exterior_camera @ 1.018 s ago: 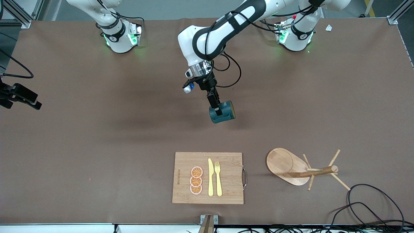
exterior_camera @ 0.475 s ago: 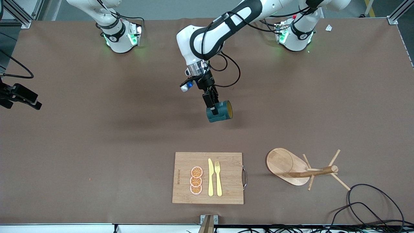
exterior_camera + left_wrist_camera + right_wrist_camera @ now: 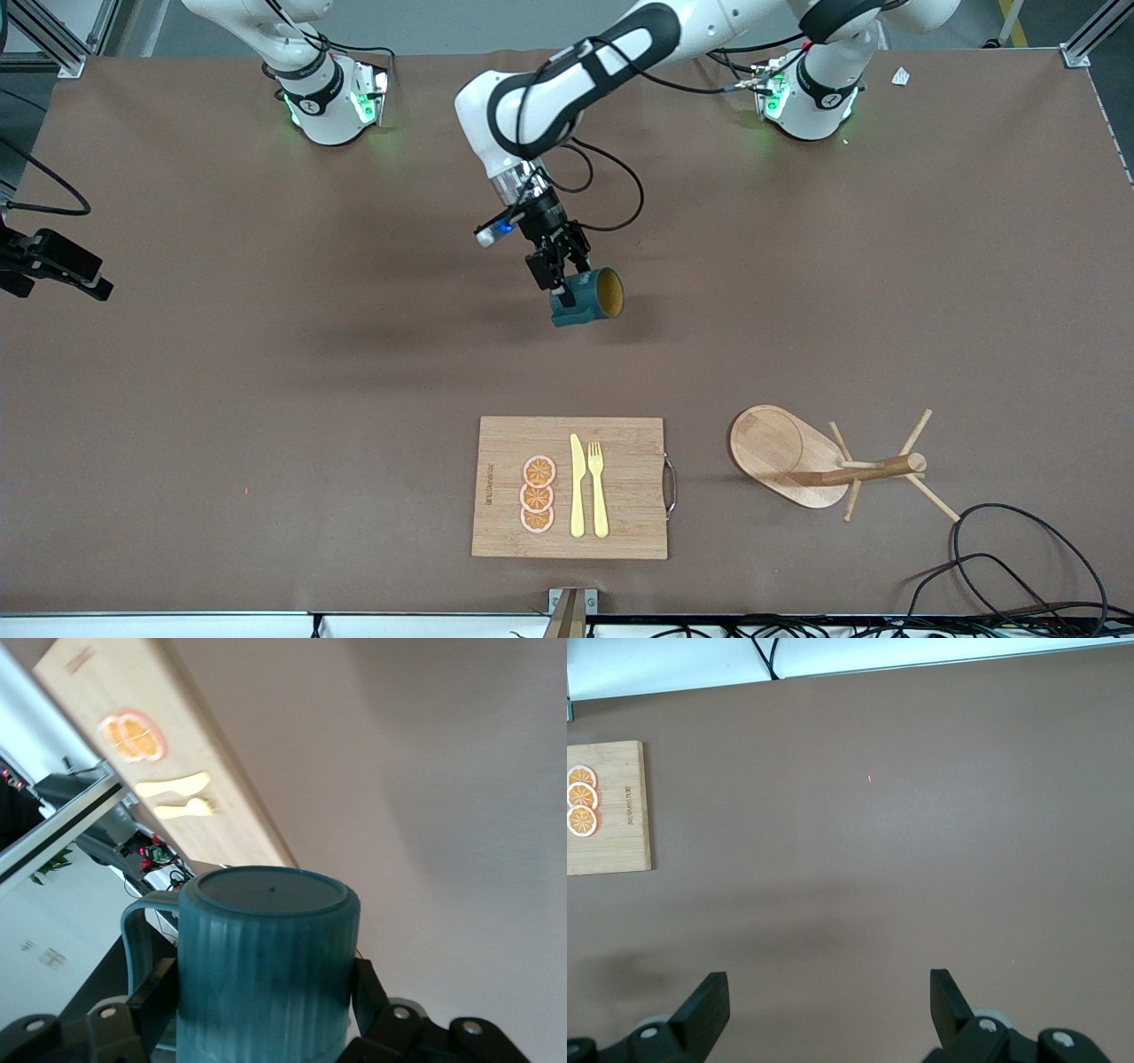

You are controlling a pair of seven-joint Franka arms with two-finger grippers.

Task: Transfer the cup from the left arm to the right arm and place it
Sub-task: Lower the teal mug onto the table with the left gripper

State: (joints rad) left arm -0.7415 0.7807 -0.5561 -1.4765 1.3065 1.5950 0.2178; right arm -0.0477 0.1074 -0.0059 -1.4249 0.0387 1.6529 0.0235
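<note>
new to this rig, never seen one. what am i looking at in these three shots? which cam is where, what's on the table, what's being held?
Two Franka robot arms are bolted along one edge of a brown table. The wide shot comes from a high camera facing them. The other two come from cameras on each arm's wrist.

The left hand hangs over the middle of the table, shut on the cup, a dark teal ribbed mug tipped on its side so its tan inside shows. In the left wrist view the cup sits between the two fingers.

The right arm waits, its hand raised at the left edge of the wide shot. Its wrist view shows its open hand above the table, with part of the cutting board at the left.

Nearer the front camera lie a cutting board with orange slices, a yellow knife and fork, and beside it a tipped-over wooden mug rack.
</note>
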